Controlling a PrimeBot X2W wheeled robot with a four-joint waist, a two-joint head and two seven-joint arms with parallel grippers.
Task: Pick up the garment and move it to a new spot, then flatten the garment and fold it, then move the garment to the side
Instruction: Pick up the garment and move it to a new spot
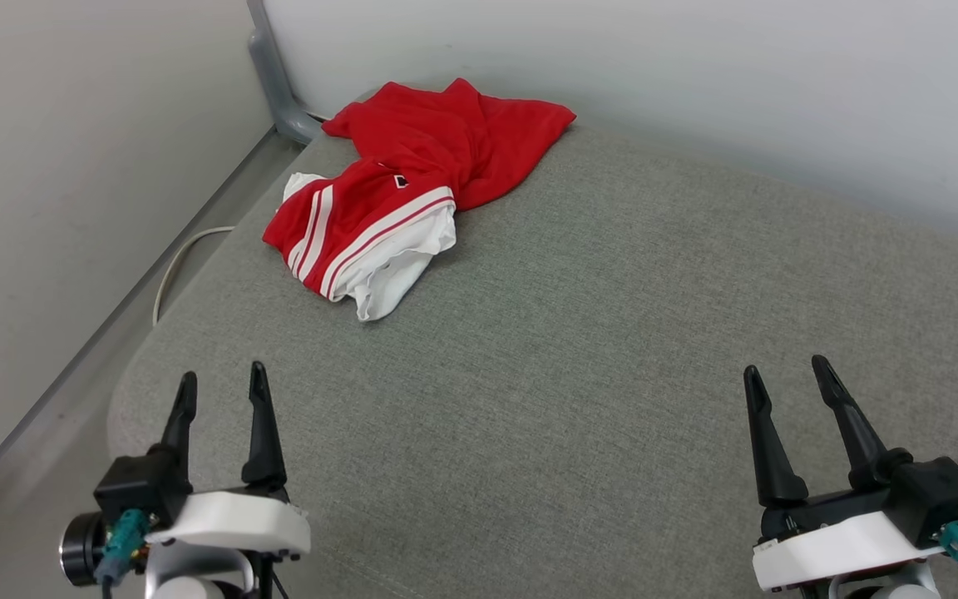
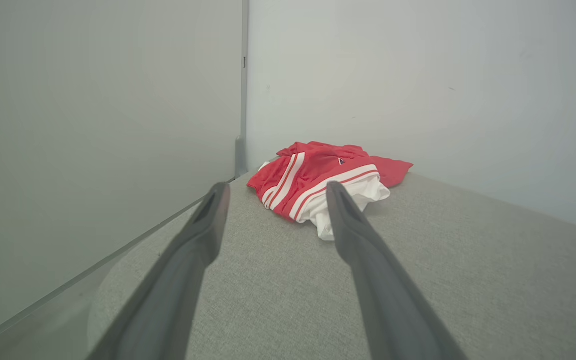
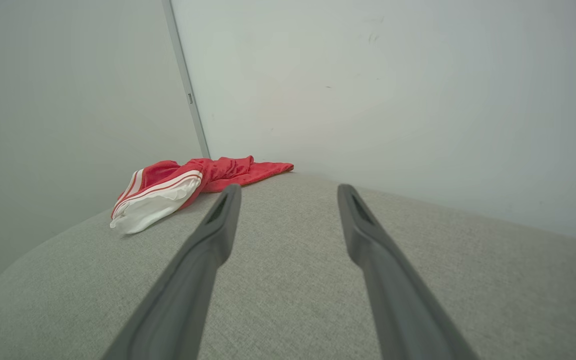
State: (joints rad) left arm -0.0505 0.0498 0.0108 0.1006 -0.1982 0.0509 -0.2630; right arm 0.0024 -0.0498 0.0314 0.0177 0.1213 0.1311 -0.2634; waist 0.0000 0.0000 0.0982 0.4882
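Big grey padded surface, and the garment lies crumpled at its far left corner, against the wall. Nothing looks started: pick-up, flattening, folding and setting aside are all ahead. Left hand and right hand hover at the near edge, fingers apart, empty. The head view catches a white cable on the floor, and the left wrist view gives the sleeve stripes low and side-on.

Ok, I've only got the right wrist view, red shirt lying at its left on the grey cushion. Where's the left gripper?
Observer: The left gripper hovers over the cushion's near left corner, fingers open, the garment ahead of it, untouched.
Operator: Anything on the floor there?
Observer: A white cable lies on the floor left of the cushion.
Operator: Any marking on the garment?
Observer: A small black patch above its striped trim.
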